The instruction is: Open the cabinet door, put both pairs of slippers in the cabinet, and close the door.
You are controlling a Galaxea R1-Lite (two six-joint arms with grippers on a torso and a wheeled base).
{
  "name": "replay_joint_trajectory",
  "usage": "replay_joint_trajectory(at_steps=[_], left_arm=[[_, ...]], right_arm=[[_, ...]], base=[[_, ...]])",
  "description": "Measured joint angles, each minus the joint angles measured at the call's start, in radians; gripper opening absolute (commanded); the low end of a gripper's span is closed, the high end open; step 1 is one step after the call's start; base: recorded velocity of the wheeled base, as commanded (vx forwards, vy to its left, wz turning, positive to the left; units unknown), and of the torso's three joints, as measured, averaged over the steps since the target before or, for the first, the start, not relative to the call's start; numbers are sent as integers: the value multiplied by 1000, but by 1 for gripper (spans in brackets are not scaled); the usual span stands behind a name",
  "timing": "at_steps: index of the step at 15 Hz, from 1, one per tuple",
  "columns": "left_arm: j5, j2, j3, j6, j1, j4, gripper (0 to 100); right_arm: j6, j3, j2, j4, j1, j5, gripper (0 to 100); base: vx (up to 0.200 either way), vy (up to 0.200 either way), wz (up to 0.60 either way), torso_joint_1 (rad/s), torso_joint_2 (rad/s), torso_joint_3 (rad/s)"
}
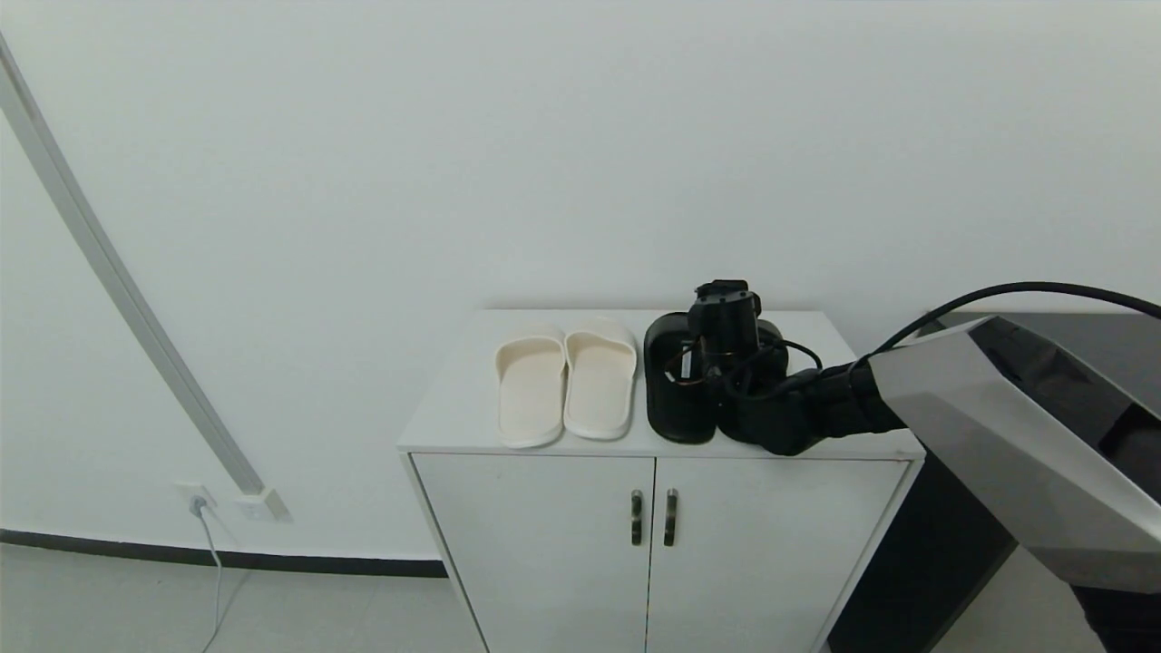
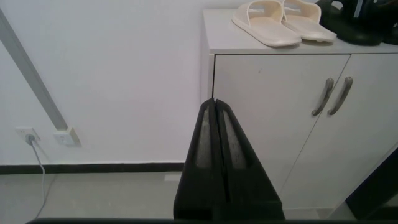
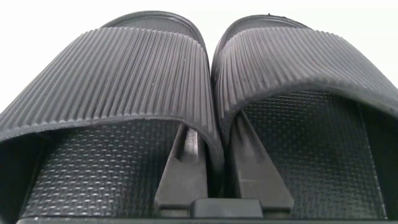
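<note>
A white cabinet (image 1: 544, 553) stands against the wall with both doors closed, its two dark handles (image 1: 653, 517) side by side at the middle. On its top (image 1: 453, 417) lie a cream pair of slippers (image 1: 564, 385) and, to their right, a black pair of slippers (image 1: 676, 399). My right gripper (image 3: 216, 134) is at the black pair (image 3: 149, 74), with one finger inside each slipper, and it is shut on their two adjoining inner walls. My left gripper (image 2: 215, 109) is shut and empty, held low to the left of the cabinet (image 2: 273, 124).
A grey slanted conduit (image 1: 118, 272) runs down the wall to a socket with a cable (image 1: 195, 501) at the lower left. A dark piece of furniture (image 1: 1097, 336) stands right of the cabinet. Bare floor (image 1: 272, 608) lies in front and to the left.
</note>
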Motion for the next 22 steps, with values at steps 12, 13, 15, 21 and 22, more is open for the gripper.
replay_joint_trajectory(at_steps=[12,13,15,21,22], left_arm=[[1,0,0,1,0,0,0],[1,0,0,1,0,0,0],[1,0,0,1,0,0,0],[2,0,0,0,0,0,0],[2,0,0,0,0,0,0]], right_arm=[[-11,636,-465,-132,108,186,0],[-11,701,-523,-153,121,249,0],[-12,803,-637,-169,139,377,0],[-57,941,-819,-145,207,486,0],[-66,953,-828,-144,214,487,0]], base=[[0,0,0,0,0,0],[0,0,0,0,0,0],[0,0,0,0,0,0],[0,0,0,0,0,0],[0,0,0,0,0,0]])
